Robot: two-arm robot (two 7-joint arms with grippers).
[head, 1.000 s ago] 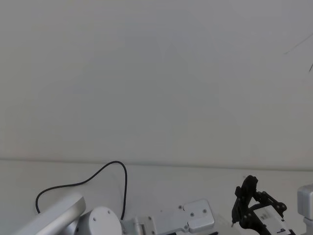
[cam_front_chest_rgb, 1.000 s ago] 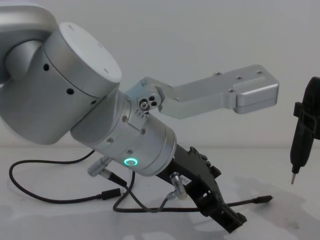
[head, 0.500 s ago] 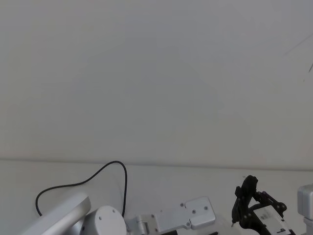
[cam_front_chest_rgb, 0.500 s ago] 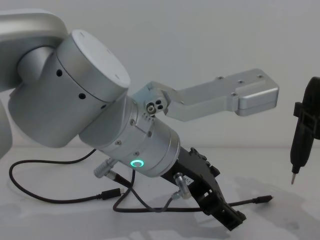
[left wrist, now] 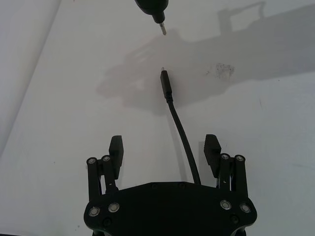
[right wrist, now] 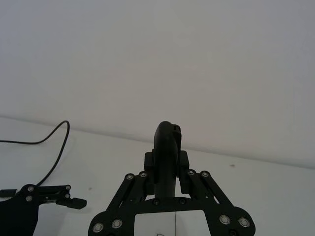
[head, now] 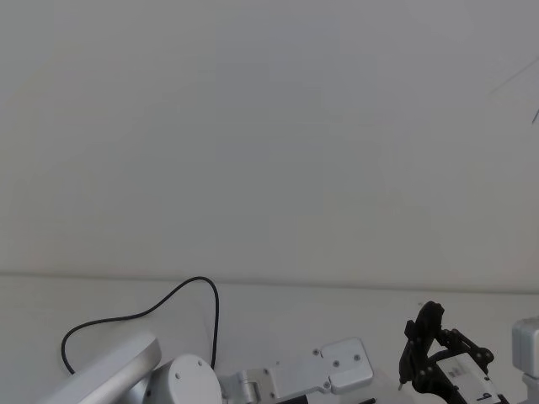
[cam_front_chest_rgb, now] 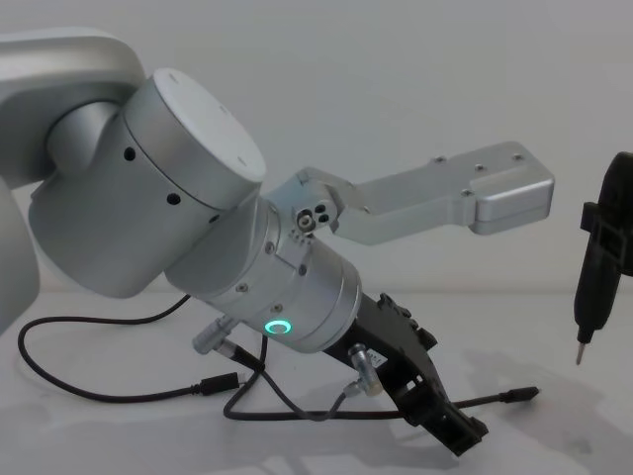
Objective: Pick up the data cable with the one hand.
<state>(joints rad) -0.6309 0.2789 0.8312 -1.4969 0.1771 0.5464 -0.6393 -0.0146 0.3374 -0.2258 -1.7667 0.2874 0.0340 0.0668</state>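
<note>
The cable [left wrist: 179, 128] lies flat on the white table [left wrist: 275, 147]. In the left wrist view it runs out from under the left gripper [left wrist: 164, 146] and passes between the two fingers [left wrist: 116, 150], closer to one of them than to the other. Its slim black plug [left wrist: 165, 82] lies on the table just past the fingertips. In the chest view the plug rests to the right of the gripper's tip, and the cable trails back left under the gripper in a low curve.

The left gripper's fingers are spread wide apart and straddle the cable without clamping it; whether either finger touches it cannot be told. The gripper slants steeply down to the right, its tip at the table or just above it. Behind it is the thick silver wrist [cam_front_chest_rgb: 297, 287], with a green ring [cam_front_chest_rgb: 280, 327] glowing on its underside. A short dark wire with a metal connector [cam_front_chest_rgb: 358, 362] hangs at the wrist's lower edge, just above the cable.

The right gripper [right wrist: 166, 169] hangs well to the right, clear of the table, its fingers clamped on a dark pointed tool [cam_front_chest_rgb: 603, 257]. The tool's small metal tip [cam_front_chest_rgb: 581, 352] points down, above the table and to the right of the plug.

The same black cable [cam_front_chest_rgb: 99, 398] loops across the table on the left, ending in its other plug [cam_front_chest_rgb: 213, 386] below the wrist.
</note>
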